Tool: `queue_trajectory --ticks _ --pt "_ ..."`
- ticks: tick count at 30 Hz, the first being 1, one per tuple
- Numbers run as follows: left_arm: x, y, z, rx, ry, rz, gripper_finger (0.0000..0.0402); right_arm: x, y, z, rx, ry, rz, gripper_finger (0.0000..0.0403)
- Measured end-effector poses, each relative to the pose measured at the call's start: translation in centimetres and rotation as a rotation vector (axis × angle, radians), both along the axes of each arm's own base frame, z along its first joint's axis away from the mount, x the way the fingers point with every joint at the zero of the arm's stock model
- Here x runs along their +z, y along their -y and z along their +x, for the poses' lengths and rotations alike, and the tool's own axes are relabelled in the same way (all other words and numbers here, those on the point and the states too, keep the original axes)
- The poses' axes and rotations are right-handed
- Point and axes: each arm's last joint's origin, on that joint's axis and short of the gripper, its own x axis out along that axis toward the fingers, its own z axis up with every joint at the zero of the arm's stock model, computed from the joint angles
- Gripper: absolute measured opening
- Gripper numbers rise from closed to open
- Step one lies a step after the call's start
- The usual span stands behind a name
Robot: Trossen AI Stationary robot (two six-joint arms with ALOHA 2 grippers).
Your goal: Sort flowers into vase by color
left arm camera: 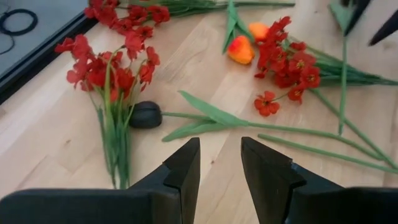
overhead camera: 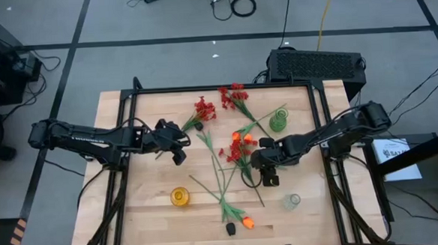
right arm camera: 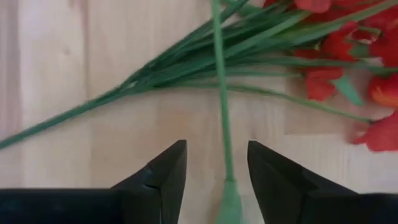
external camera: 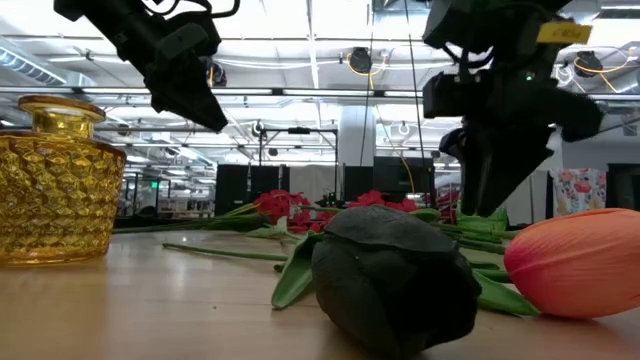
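Right gripper (right arm camera: 211,177) released, straddling a green stem (right arm camera: 221,106) at frame centre; stem's bloom cut off, possibly orange. Left gripper (left arm camera: 221,168) released over flowers (overhead camera: 232,148) scattered mid-frame on wooden table (overhead camera: 141,216); grey floor beyond

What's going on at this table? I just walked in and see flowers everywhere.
Two robot arms are sorting artificial flowers into vases by color. All the flowers lie loose on the table; the yellow vase, green vase and clear vase look empty. The right gripper is open astride a green stem. The left gripper hovers open near a black bloom.
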Motion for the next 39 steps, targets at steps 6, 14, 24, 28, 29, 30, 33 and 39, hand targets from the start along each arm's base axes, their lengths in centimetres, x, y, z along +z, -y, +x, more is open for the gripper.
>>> queue_trajectory --ticks 6,14,24,28,29,30,33,39 --pt "0.3 0.3 0.4 -0.090 0.035 -0.011 0.0125 -0.8 0.1 0.2 -0.004 -0.031 -0.010 0.0146" --pt "1.1 1.3 1.0 -0.231 0.119 -0.003 0.0125 -2.5 0.1 0.5 -0.008 -0.099 -0.017 0.0088" --pt "1.6 1.6 1.4 -0.258 0.176 0.019 0.0125 -0.7 0.0 0.6 -0.048 -0.133 -0.002 0.0010" --pt "2.1 1.7 1.6 -0.277 0.236 0.009 0.0125 2.0 -0.2 1.4 -0.048 -0.165 -0.007 0.0004" --pt "2.1 1.7 1.7 -0.287 0.247 0.004 0.0125 2.9 -0.2 1.7 -0.046 -0.167 -0.002 0.0003" --pt "2.2 1.9 1.7 -0.298 0.256 -0.002 0.0125 3.9 -0.3 2.0 -0.043 -0.170 0.005 0.0004" --pt "2.4 2.3 1.8 -0.332 0.284 -0.014 0.0125 7.3 -0.4 2.6 -0.039 -0.176 0.011 0.0003" --pt "4.0 3.7 2.4 -0.467 0.455 0.011 0.0137 14.2 0.1 3.0 -0.057 -0.140 0.020 0.0002"
